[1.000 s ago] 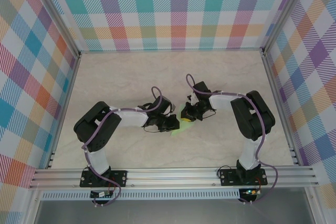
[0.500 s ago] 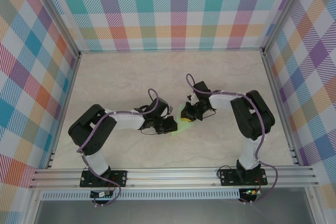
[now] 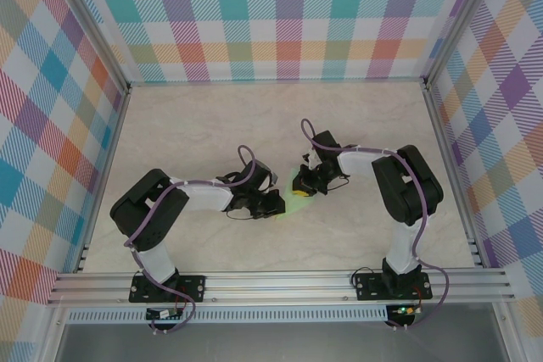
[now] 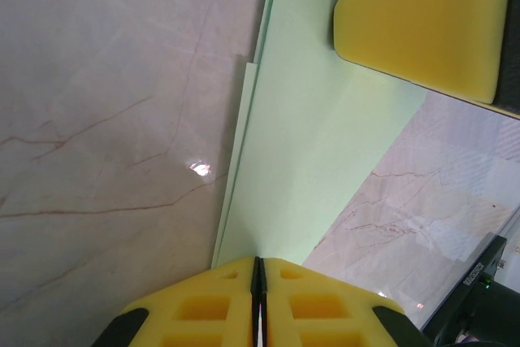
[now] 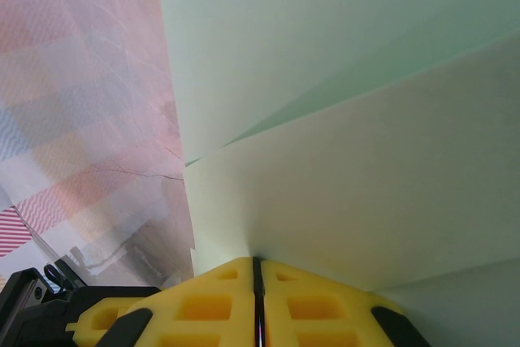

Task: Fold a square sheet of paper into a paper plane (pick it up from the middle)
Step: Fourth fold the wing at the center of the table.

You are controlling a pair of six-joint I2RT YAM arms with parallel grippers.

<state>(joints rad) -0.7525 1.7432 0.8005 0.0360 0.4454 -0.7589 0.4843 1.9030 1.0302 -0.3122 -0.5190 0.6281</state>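
You look to be mid-fold. The paper [image 3: 296, 182] sits at the centre of the top frame, already creased. Your left claw [image 4: 258, 259] and right claw [image 5: 257, 259] are each shut and pressing down on top of it. Next, I'd lay that flap flat without tearing it.

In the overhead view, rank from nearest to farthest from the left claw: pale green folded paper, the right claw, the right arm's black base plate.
1. pale green folded paper, under the tips of the left gripper
2. right gripper, just right, across the paper
3. right arm's black base plate, near edge, far right
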